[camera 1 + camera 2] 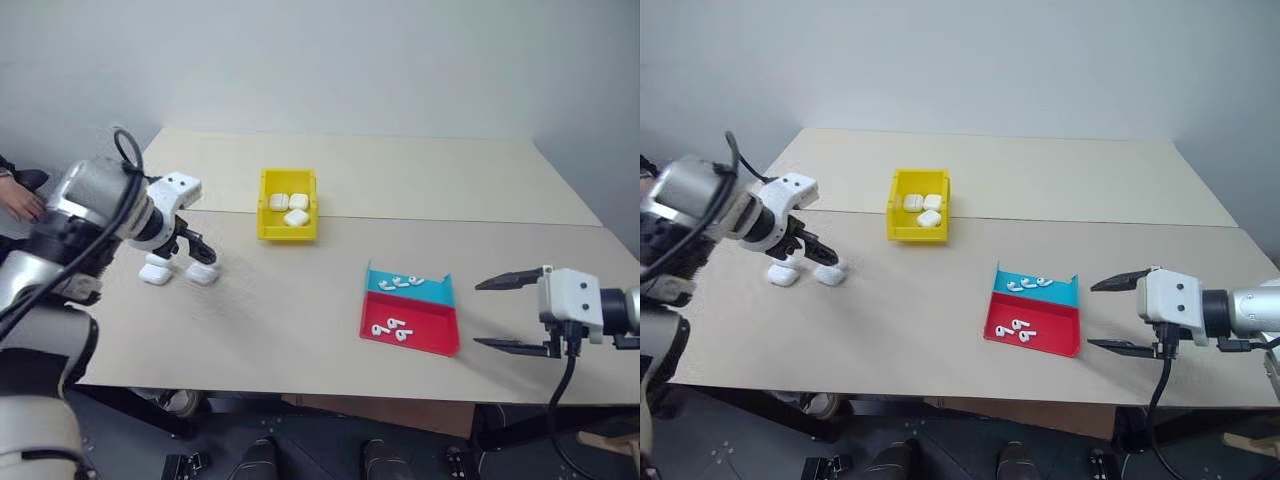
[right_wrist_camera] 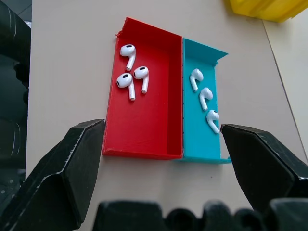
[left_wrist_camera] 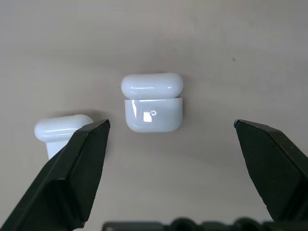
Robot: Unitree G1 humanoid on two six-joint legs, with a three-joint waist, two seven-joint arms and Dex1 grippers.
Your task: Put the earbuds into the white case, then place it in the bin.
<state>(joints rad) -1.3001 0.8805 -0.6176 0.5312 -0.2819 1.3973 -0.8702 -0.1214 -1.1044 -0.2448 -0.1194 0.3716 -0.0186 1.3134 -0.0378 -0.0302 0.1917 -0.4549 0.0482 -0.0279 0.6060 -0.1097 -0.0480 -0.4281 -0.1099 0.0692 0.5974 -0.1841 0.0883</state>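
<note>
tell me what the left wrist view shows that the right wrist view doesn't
Left wrist view: two white cases on the tan table, one standing between the open left gripper fingers, a second partly behind one finger.

Right wrist view: the red and blue tray with three earbuds in its red half and three more in its blue half, a corner of the yellow bin, and the open right gripper.

Both: the tan table surface and a pair of black fingers spread wide, holding nothing.

Bare table (image 1: 300,300) between 2 white cases (image 1: 178,271) and tray (image 1: 410,312), seemingly unobstructed.
</note>
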